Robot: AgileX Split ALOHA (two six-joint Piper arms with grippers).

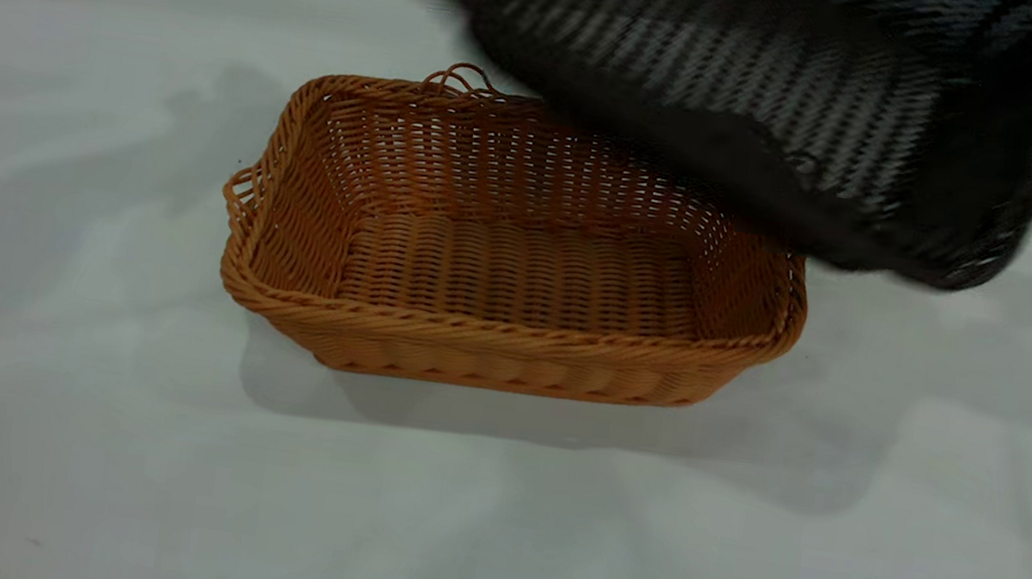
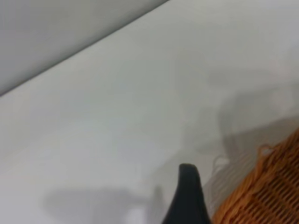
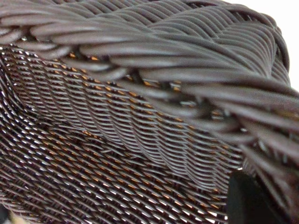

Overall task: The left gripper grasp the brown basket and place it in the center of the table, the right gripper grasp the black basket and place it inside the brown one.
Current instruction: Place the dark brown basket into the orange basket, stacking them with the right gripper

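Exterior view: black basket (image 1: pixel 756 91) tilted above brown basket's (image 1: pixel 510 329) far-right rim.

There are two baskets: one brown basket (image 1: pixel 510 258) at the centre, and one black basket (image 1: pixel 766 92) at 1 o'clock from it.

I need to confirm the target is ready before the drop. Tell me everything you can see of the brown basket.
The rectangular orange-tan woven wicker basket sits upright and empty near the middle of the plain white-grey table. It has a braided rim, slatted woven walls, a ribbed floor and small loop handles at its far and left sides. Nothing visibly grips it. The dark brown-black woven wicker basket hangs tilted above its far right corner, covering that corner from view; contact between them cannot be judged.
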